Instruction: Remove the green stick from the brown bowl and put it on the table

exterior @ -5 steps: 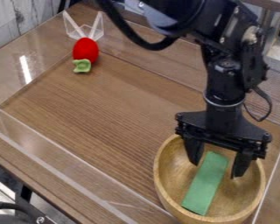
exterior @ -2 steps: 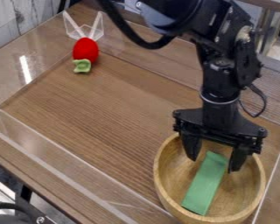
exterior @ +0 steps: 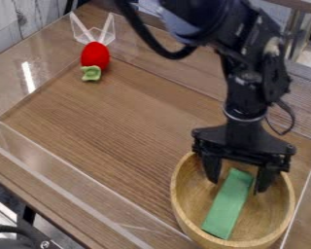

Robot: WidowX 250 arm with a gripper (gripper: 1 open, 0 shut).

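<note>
Looking across the last second, little has changed: the fingers (exterior: 244,175) have only settled slightly lower over the brown bowl (exterior: 190,209) at the bench's (exterior: 106,126) near right corner. The green stick (exterior: 231,201) lies untouched inside, leaning on the bowl's slope. Fingers spread wide, pointing straight down, straddling the stick's upper end; the grasp seems imminent.
</note>
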